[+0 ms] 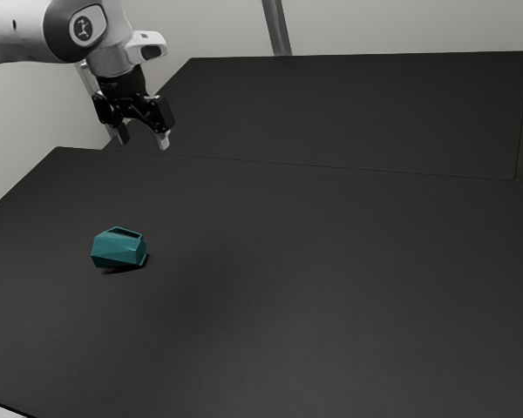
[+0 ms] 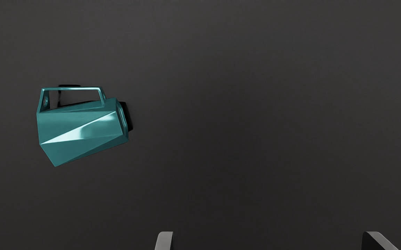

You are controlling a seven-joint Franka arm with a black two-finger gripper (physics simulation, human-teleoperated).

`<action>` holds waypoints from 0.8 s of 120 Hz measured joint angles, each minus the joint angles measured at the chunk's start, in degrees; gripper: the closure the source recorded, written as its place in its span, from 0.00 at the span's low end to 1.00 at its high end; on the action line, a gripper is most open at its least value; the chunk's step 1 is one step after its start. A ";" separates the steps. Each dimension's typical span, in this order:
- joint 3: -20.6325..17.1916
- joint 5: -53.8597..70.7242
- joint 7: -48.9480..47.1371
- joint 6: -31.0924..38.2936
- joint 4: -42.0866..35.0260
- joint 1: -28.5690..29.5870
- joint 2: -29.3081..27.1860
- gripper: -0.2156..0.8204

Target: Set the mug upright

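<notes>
The end effector (image 1: 144, 140) is black, with pale tips, and it is open. Its two fingers (image 2: 164, 241) are wide apart, with a big gap between them. It is up in the air, high over the dark surface (image 1: 331, 287), and its tips point down. It is well apart from the mug

The arm (image 1: 17, 37) is white and grey, and it comes in from the upper left of the exterior view. It has a round dark badge (image 1: 83, 28) on it

The mug (image 1: 119, 249) is blue-green, and it is lying on its side on the surface, so it is not upright. It has flat sides with sharp folds, like folded paper. One end is wide and the other end is smaller. In the wrist view it lies off to one side of the fingers, and a bright shiny patch (image 2: 82, 131) shows on it. Its handle (image 2: 72, 89) is like a square loop, on the side that faces away from the fingers. There is a small black shadow (image 1: 124, 271) by the mug

Farther back, a thin line (image 1: 279, 163) runs across the dark top. Behind that are a pale wall (image 1: 401, 26) and a grey strip (image 1: 277, 26) going up it
</notes>
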 joint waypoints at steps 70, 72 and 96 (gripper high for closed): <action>0.74 -0.33 0.53 0.03 -6.29 9.03 -6.30 0.22; 0.76 -0.45 0.64 0.01 -6.39 9.59 -6.33 0.22; 0.83 -4.17 4.01 0.14 -7.25 17.79 -6.17 0.22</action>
